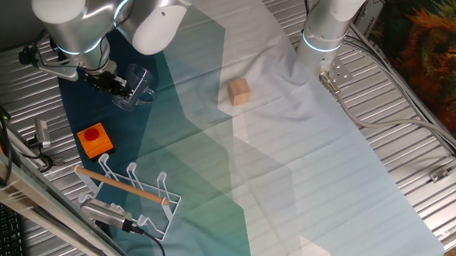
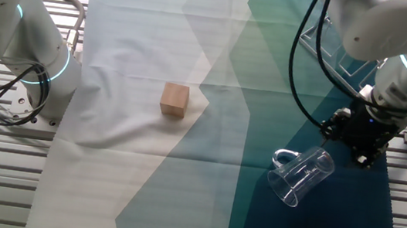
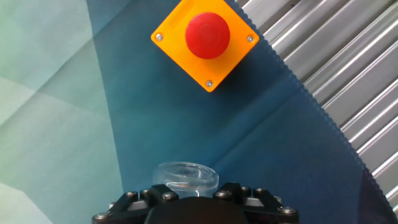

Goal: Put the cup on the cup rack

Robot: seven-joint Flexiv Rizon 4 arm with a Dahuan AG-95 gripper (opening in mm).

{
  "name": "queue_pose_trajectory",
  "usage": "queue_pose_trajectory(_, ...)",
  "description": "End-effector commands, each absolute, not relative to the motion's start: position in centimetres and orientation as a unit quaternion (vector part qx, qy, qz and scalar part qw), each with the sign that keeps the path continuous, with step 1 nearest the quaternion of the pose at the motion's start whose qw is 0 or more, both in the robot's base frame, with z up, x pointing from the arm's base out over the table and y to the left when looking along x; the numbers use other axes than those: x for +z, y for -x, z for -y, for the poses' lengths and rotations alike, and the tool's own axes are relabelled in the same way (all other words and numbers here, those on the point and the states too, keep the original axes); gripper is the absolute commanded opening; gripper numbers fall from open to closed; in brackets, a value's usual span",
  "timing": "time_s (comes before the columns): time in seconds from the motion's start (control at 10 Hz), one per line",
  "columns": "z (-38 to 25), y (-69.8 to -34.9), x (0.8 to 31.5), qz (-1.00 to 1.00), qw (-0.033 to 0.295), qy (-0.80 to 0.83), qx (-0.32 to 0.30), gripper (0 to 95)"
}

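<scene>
The cup (image 2: 302,175) hangs tilted, apparently pinched in the claw (image 2: 360,153); hand view hides fingertips.

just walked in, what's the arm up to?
The gripper has its jaws closed on the clear cup and holds it tilted on its side above the dark blue part of the cloth. The white wire cup rack has no cup on it yet. The orange block with the red button lies between cup and rack; the tan wooden cube sits apart, untouched.
</scene>
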State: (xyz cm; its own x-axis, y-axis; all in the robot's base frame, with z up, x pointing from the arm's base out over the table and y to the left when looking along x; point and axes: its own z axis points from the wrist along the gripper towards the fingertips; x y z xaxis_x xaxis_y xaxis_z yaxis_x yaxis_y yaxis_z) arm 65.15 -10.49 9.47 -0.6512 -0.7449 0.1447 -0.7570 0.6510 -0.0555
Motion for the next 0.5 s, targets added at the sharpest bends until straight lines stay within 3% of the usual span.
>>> queue_pose_trajectory(0.1, 10.49, -65.08, 9.49, 0.905, 0.056, -0.417, 0.058, 57.0)
queue_pose_trajectory(0.2, 10.49, -65.08, 9.49, 0.903, 0.056, -0.423, 0.059, 57.0)
queue_pose_trajectory(0.3, 10.49, -65.08, 9.49, 0.904, 0.059, -0.420, 0.060, 38.0)
queue_pose_trajectory(0.4, 10.49, -65.08, 9.49, 0.907, 0.064, -0.411, 0.065, 0.0)
queue_pose_trajectory(0.5, 10.49, -65.08, 9.49, 0.904, 0.064, -0.417, 0.068, 0.0)
